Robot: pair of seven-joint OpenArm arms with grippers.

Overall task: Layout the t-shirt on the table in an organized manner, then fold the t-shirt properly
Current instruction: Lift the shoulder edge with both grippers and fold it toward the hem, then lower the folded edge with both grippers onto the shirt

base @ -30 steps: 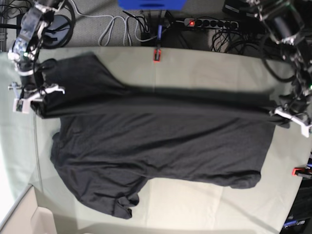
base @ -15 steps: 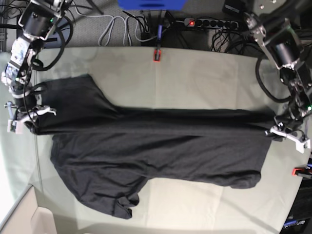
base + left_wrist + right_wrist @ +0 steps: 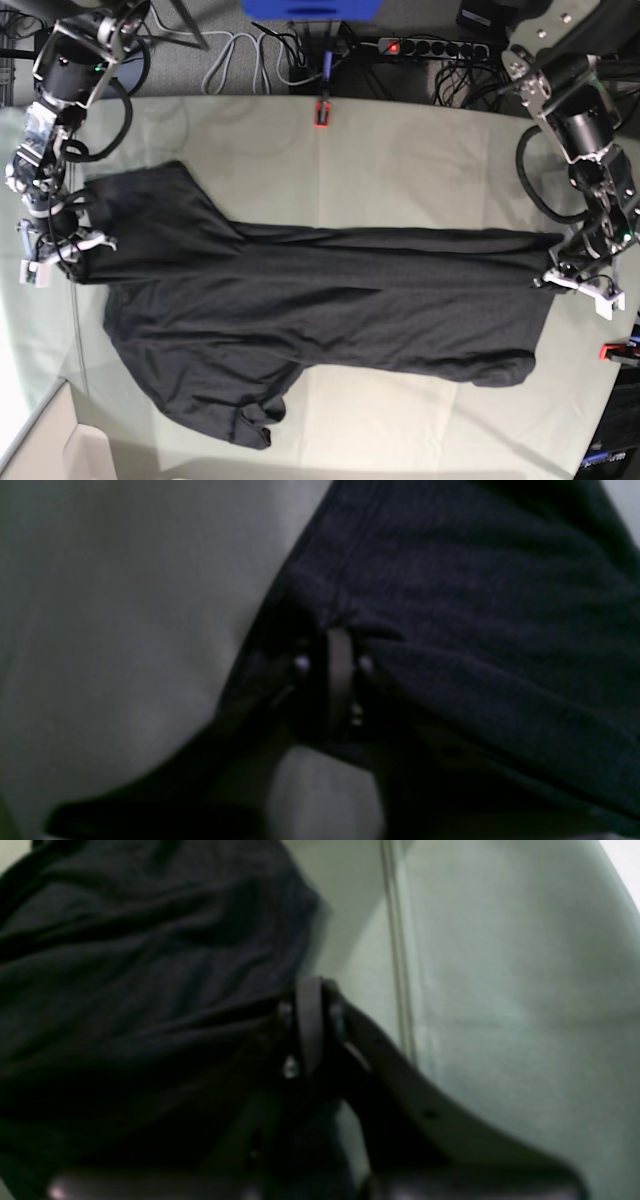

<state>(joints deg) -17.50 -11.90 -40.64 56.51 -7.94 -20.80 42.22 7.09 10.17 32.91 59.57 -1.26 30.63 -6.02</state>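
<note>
My left gripper (image 3: 582,285) sits at one end of the t-shirt (image 3: 320,320), my right gripper (image 3: 62,252) at the other. The shirt lies flat on the table (image 3: 400,160), its long axis running straight from one gripper to the other. The folded-over top edge spans that whole line.

From the left gripper the cloth extends inward toward table centre and also below, toward the near edge. From the right gripper it is the mirror: cloth inward, and also below, toward the near edge. Each arm is nearest its own end; neither is closer to the middle.

Left wrist view: t-shirt (image 3: 475,645) fabric bunches right at the finger (image 3: 340,680), cloth covering one side, bare table (image 3: 125,630) on the other. Right wrist view: same, t-shirt (image 3: 140,990) wadded against the finger (image 3: 310,1025), table (image 3: 500,990) on the open side.

Jaw state: both nearly shut. Both views are dark and blurred at the tips. Fabric touches both.

Judgement: layout stage, with the top edge stretched between the two ends. The lower body is rumpled, with the near sleeve spread out. The next move probably turns on that end-to-end axis, with both grippers working symmetrically across it.
</note>
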